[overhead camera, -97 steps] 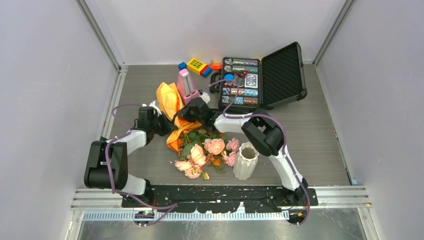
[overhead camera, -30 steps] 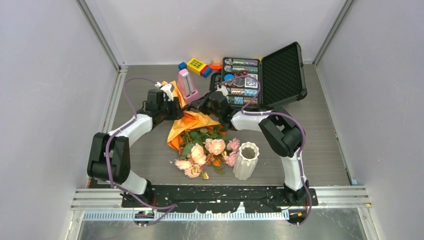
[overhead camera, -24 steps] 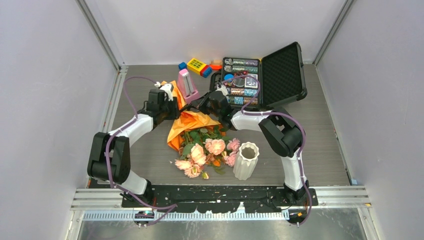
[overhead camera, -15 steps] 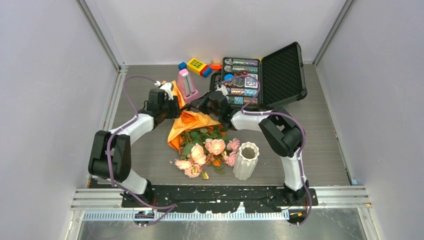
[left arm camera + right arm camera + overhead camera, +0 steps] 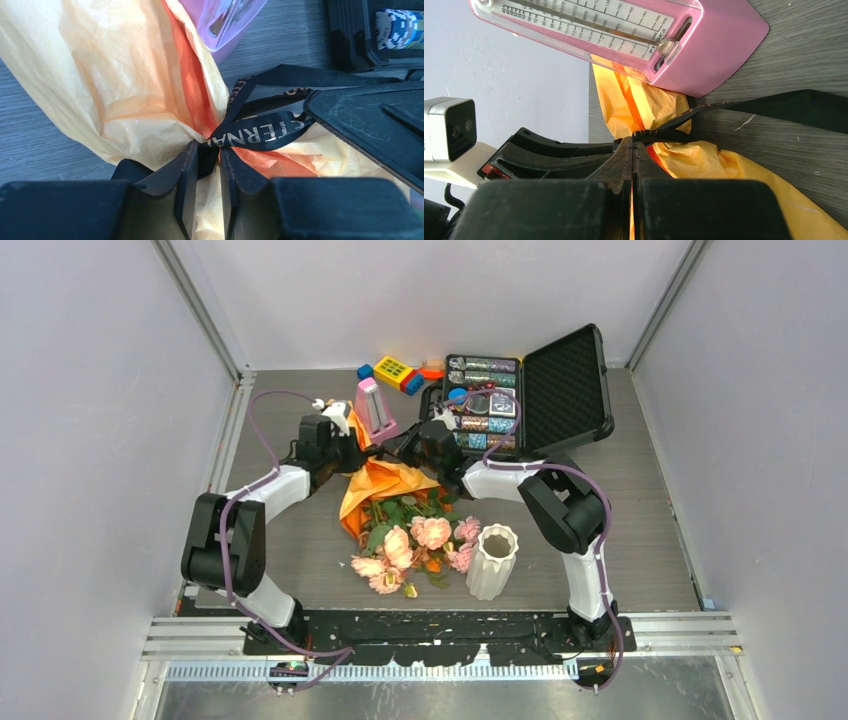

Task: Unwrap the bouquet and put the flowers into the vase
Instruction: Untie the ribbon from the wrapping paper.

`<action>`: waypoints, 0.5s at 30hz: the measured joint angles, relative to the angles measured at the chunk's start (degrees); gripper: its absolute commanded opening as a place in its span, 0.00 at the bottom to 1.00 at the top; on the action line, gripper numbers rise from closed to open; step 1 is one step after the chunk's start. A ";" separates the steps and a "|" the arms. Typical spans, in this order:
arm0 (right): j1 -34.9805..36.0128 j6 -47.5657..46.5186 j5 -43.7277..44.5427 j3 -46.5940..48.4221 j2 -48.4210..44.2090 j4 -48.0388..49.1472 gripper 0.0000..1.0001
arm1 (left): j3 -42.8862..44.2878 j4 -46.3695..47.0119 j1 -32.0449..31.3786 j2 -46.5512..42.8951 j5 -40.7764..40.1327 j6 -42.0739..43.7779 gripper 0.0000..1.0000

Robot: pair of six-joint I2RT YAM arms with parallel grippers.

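While both arms reached in over the grey wood-grain bench (image 5: 640, 510), we saw the bouquet (image 5: 385, 490) lying on its side just beside the pink metronome (image 5: 372, 410). Its gathered neck lay nearest that smooth, wedge-shaped body, and its blooms pointed away from it toward the arm bases.

The orange paper (image 5: 125, 75) was thin and crinkled. It looked pale and half translucent on the outer sheet and a deeper orange in the inner folds, and it fanned out from a tight waist. One flap touched the metronome's base. A flat woven black ribbon (image 5: 260, 132) with pale lettering cinched that waist.

The left tool (image 5: 207, 162) pinched the bouquet's neck right at the knot, and its scuffed black fingers (image 5: 186, 165) stood only a narrow gap apart. The right tool (image 5: 632, 145) met it from the opposite side. Its jaws were pressed together on a band of the ribbon, right in front of the metronome's glossy side.

The flowers (image 5: 415, 535), soft pink and peach roses with green leaves, spilled from the wrap's open end. The vase (image 5: 492, 562) stood upright well apart from the metronome, beyond the blooms and to the right. It was white and fluted, with a wavy rim. An open black case (image 5: 560, 390) with a dimpled foam lid lay to the metronome's right.
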 measured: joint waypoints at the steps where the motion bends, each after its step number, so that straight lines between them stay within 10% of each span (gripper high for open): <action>1: 0.00 0.00 0.00 0.02 0.00 0.00 0.00 | 0.00 0.26 0.00 0.00 0.35 -0.02 0.27; 15: 0.00 -0.02 0.00 0.44 0.07 -0.85 0.00 | 1.68 1.66 0.00 -3.13 4.02 0.09 0.09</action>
